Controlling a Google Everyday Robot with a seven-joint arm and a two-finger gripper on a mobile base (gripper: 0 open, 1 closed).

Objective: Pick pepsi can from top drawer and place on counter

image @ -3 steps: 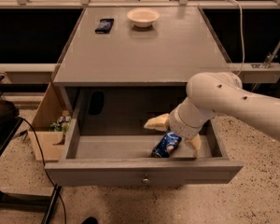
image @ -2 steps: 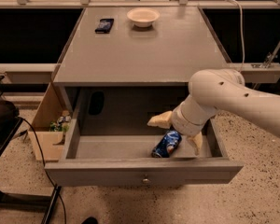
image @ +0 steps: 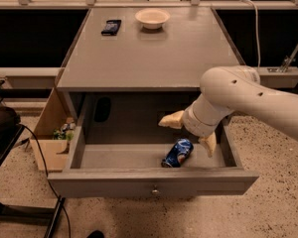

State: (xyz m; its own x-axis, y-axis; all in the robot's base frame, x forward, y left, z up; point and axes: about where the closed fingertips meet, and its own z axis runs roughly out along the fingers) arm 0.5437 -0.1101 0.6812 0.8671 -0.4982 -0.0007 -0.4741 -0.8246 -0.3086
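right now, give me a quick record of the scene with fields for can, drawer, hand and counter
pepsi can: lying on its side on the drawer floor, right of centre, not gripped
top drawer: pulled open
hand: inside the drawer just above the can, fingers open
counter: holds a bowl and a dark phone-like object at the back

The pepsi can [image: 178, 152] is glossy blue metal and lies on the matt grey painted wood of the top drawer [image: 114, 182]. The drawer's front bears a small shiny metal knob [image: 154, 191]. Above the drawer, the counter [image: 144, 53] looks equally smooth and matt. The gripper [image: 188, 134], inside the drawer just over the can, has dull cream fingers [image: 171, 119] spread apart on a smooth, satin white plastic arm [image: 248, 95].
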